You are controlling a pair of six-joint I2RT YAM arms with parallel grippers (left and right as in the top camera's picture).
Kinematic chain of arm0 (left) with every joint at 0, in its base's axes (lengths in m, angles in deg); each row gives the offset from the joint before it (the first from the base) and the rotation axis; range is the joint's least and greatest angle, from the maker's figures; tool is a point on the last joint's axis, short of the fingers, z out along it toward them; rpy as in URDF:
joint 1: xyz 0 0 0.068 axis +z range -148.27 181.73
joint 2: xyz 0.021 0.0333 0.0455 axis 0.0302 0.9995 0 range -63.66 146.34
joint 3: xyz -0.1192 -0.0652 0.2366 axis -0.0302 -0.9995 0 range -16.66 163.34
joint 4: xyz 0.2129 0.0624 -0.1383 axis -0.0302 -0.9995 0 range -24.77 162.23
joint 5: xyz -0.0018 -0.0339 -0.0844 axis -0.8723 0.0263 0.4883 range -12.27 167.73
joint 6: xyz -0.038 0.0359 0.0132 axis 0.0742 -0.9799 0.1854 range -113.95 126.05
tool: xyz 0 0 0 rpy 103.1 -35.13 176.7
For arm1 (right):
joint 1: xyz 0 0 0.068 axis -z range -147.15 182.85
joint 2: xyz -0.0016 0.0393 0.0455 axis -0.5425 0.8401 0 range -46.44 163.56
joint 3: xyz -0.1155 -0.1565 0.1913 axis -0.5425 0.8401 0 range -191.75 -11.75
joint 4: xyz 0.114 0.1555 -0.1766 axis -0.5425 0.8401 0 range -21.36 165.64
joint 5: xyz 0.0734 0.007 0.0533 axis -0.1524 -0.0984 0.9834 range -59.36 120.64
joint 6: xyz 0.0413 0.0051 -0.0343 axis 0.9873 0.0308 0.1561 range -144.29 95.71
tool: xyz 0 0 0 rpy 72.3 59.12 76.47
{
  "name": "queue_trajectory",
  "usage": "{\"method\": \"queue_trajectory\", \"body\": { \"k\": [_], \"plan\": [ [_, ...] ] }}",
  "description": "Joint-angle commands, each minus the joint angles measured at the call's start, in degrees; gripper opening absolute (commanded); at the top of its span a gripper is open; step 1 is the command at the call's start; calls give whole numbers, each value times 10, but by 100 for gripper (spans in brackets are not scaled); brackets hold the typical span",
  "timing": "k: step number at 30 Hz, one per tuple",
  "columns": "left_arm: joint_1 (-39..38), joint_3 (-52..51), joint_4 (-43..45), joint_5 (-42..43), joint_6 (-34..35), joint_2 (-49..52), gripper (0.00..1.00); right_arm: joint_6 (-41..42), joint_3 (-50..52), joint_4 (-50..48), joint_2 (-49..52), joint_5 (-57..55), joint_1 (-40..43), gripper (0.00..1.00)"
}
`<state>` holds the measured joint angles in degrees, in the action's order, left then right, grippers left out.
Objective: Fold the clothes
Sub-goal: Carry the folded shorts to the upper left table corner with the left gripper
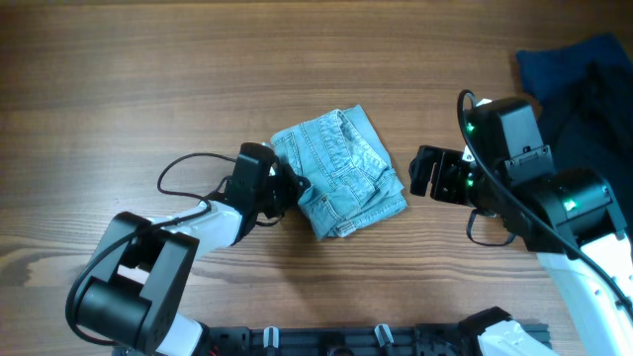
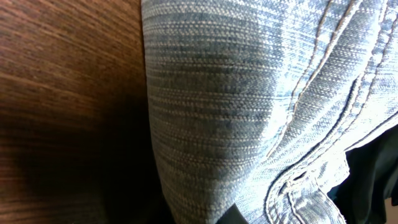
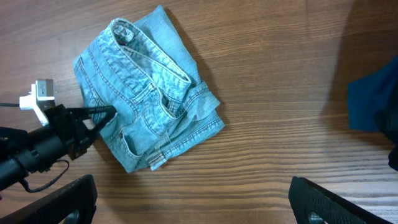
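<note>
The clothes (image 1: 341, 168) are light blue denim shorts, folded into a rough square in the middle of the wooden table. My left gripper (image 1: 290, 190) reaches in from the left and is shut on the shorts' left edge. In the right wrist view its thin fingertips (image 3: 104, 114) pinch the denim (image 3: 146, 93). The left wrist view is filled by denim (image 2: 249, 93) at very close range, with one dark finger (image 2: 231, 216) at the bottom. My right gripper (image 1: 433, 173) hovers to the right of the shorts, open and apart from them, with bare wood between its fingers (image 3: 68, 199).
A dark navy fabric pile (image 1: 584, 69) lies at the table's back right corner, behind my right arm, and shows at the right edge of the right wrist view (image 3: 373, 102). A black cable (image 1: 183, 168) loops beside the left arm.
</note>
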<state>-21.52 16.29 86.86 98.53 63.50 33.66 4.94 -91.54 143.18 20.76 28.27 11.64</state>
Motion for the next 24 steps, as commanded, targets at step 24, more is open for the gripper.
{"method": "queue_trajectory", "body": {
  "k": [24],
  "plan": [
    [460,-20,38,-93,140,33,4,-6,-8,-2,7,7,-1,100]
  ]
}}
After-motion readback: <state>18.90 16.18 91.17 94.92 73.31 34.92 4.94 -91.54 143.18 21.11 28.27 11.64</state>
